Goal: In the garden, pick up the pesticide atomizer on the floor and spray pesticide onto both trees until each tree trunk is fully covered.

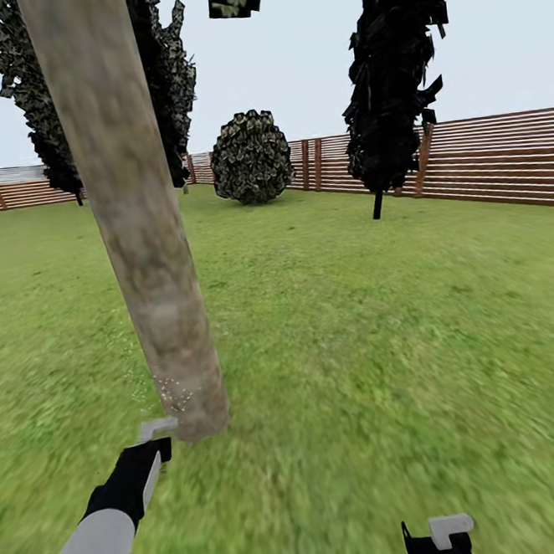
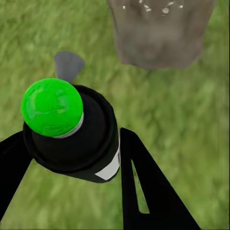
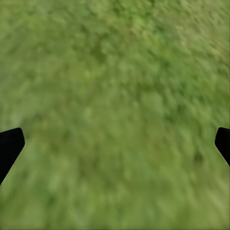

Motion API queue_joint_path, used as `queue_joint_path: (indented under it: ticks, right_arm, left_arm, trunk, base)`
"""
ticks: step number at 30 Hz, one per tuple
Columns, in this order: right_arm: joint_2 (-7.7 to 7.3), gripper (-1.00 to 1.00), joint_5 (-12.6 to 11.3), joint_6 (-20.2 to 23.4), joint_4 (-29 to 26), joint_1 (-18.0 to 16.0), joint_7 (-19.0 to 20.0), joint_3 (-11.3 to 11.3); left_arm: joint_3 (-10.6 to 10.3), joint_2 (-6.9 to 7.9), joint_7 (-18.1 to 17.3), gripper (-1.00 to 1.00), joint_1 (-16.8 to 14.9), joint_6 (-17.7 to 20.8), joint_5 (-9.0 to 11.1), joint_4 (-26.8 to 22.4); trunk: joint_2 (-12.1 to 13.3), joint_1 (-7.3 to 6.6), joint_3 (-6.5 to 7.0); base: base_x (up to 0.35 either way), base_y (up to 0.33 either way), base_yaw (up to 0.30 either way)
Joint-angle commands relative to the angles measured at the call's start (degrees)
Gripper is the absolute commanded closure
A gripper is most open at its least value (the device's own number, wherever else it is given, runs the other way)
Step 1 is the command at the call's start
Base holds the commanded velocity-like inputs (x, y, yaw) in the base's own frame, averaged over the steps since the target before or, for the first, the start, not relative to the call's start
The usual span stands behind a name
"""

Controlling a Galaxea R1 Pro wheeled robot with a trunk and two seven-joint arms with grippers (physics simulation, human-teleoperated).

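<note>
We see our left gripper pinching the pesticide atomizer, a small dark bottle with a white band. In the left wrist view its tip glows bright green, and a black finger presses on each side of it. In the head view our left arm reaches up from about 7 o'clock, and the gripper sits just beside the foot of the tree trunk. The trunk is thick, pale and grey-brown, and it leans a little as it goes up to 11 o'clock. Tiny white specks dot the bark low down, near the gripper. The same trunk base shows close ahead in the left wrist view.

Our right gripper peeks in at about 5 o'clock in the head view. In the right wrist view its two dark fingertips stand far apart at the edges, spread wide with nothing between them but green lawn.

Farther off at 1 o'clock stands a dark tree, with a round bush at 12 o'clock. A wooden fence rings the grass.
</note>
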Motion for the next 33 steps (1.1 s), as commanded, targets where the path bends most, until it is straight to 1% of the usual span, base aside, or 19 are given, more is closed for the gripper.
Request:
queue_joint_path:
  ticks: [1, 2, 5, 6, 8, 10, 12, 13, 14, 16, 17, 18, 20, 21, 22, 23, 24, 26, 33]
  right_arm:
    - [0.0, -1.0, 0.27, -0.05, 0.04, -0.03, -0.59, 0.47]
    - [-0.05, -1.0, 0.27, -0.07, 0.04, -0.03, -0.59, 0.47]
    - [-0.07, -1.0, 0.27, -0.07, 0.03, -0.04, -0.59, 0.47]
    - [-0.09, -1.0, 0.27, -0.03, 0.01, -0.03, -0.59, 0.47]
    - [-0.09, -1.0, 0.27, -0.03, 0.0, -0.04, -0.59, 0.47]
    - [-0.09, -1.0, 0.27, -0.03, 0.0, -0.03, -0.59, 0.47]
    - [-0.09, -1.0, 0.27, -0.03, 0.0, -0.03, -0.59, 0.47]
    - [-0.09, -1.0, 0.27, -0.03, -0.03, -0.03, -0.59, 0.47]
    - [-0.09, -1.0, 0.27, -0.03, -0.02, -0.03, -0.59, 0.47]
    - [-0.08, -1.0, 0.27, -0.03, -0.01, -0.03, -0.59, 0.47]
    - [-0.08, -1.0, 0.27, -0.03, -0.01, -0.03, -0.59, 0.47]
    - [-0.07, -1.0, 0.27, -0.03, -0.03, -0.04, -0.59, 0.47]
    - [-0.07, -1.0, 0.27, -0.03, -0.04, -0.03, -0.59, 0.47]
    - [-0.03, -1.0, 0.27, -0.08, -0.04, -0.03, -0.61, 0.47]
    - [-0.02, -1.0, 0.27, -0.1, -0.04, -0.04, -0.64, 0.47]
    - [-0.08, -1.0, 0.27, -0.12, -0.04, -0.05, -0.65, 0.41]
    - [-0.09, -1.0, 0.27, -0.12, -0.03, -0.03, -0.68, 0.47]
    - [-0.09, -1.0, 0.27, -0.12, -0.04, -0.03, -0.68, 0.47]
    - [-0.09, -1.0, 0.27, -0.12, -0.02, -0.03, -0.68, 0.47]
  left_arm:
    - [-0.08, -0.16, -0.03, 1.0, -1.5, 0.8, -0.21, -0.04]
    - [-0.19, -0.19, -0.06, 1.0, -2.68, 1.07, -0.21, -0.03]
    - [-0.24, 0.31, -0.18, 1.0, -4.22, 1.36, -0.16, -0.03]
    - [-0.17, 2.45, -0.44, 1.0, -4.87, 1.62, -0.04, -1.67]
    - [-0.3, 2.0, -2.1, 1.0, -4.78, 3.26, -0.07, -2.32]
    - [-0.35, 1.32, -3.22, 1.0, -4.96, 3.71, -0.1, -2.69]
    - [-0.35, 1.47, -4.45, 1.0, -5.0, 5.06, -0.06, -6.22]
    - [-0.38, 1.78, -5.53, 1.0, -4.95, 7.2, -0.1, -8.34]
    - [-0.42, 1.88, -6.13, 1.0, -4.82, 8.18, -0.16, -9.44]
    - [-0.69, 1.57, -7.12, 1.0, -4.47, 9.61, -0.4, -12.81]
    - [-0.92, 1.45, -7.27, 1.0, -4.4, 9.75, -0.42, -13.27]
    - [-2.06, 1.31, -7.51, 1.0, -4.33, 9.95, -0.4, -13.71]
    - [-5.39, 1.16, -7.7, 1.0, -4.25, 10.15, -0.34, -14.09]
    - [-8.32, 1.09, -7.77, 1.0, -4.27, 10.34, -0.12, -14.27]
    - [-9.08, 1.09, -7.78, 1.0, -4.3, 10.71, -0.04, -14.31]
    - [-9.49, 1.21, -7.74, 1.0, -4.36, 11.4, 0.11, -14.35]
    - [-9.17, 1.38, -7.71, 1.0, -4.43, 11.57, 1.16, -14.44]
    - [-9.12, 1.38, -7.71, 1.0, -4.46, 11.58, 2.41, -14.45]
    - [-8.85, 1.35, -7.71, 1.0, -4.43, 11.58, 2.86, -14.45]
  trunk:
    - [-0.02, -0.01, -0.07]
    - [-0.02, -0.01, -0.07]
    - [-0.02, -0.01, -0.07]
    - [-0.02, -0.01, -0.07]
    - [-0.02, -0.01, -0.07]
    - [-0.02, -0.01, -0.07]
    - [-0.02, -0.01, -0.07]
    - [-0.02, -0.01, -0.07]
    - [-0.02, -0.01, -0.07]
    - [-0.02, -0.01, -0.07]
    - [-0.02, -0.01, -0.07]
    - [-0.02, -0.01, -0.07]
    - [-0.02, -0.01, -0.07]
    - [-0.02, -0.01, -0.07]
    - [-0.02, -0.01, -0.07]
    - [-0.02, -0.01, -0.07]
    - [-0.02, -0.01, -0.07]
    - [-0.02, -0.01, -0.07]
    - [-0.02, -0.01, -0.07]
  base:
    - [0.0, 0.0, 0.012]
    - [0.0, 0.0, 0.005]
    - [0.0, 0.0, 0.002]
    - [0.0, 0.0, 0.0]
    - [0.0, 0.0, 0.0]
    - [0.0, 0.0, 0.0]
    - [0.0, 0.0, 0.0]
    - [0.0, 0.0, 0.0]
    - [0.0, 0.0, 0.0]
    - [0.0, 0.0, 0.0]
    - [0.0, 0.0, 0.0]
    - [0.0, 0.0, 0.004]
    - [0.0, -0.006, 0.101]
    - [0.005, -0.171, 0.231]
    - [0.042, -0.22, 0.23]
    - [0.094, -0.262, 0.052]
    - [0.181, -0.24, 0.003]
    - [0.205, -0.221, 0.001]
    - [0.146, -0.233, 0.0]
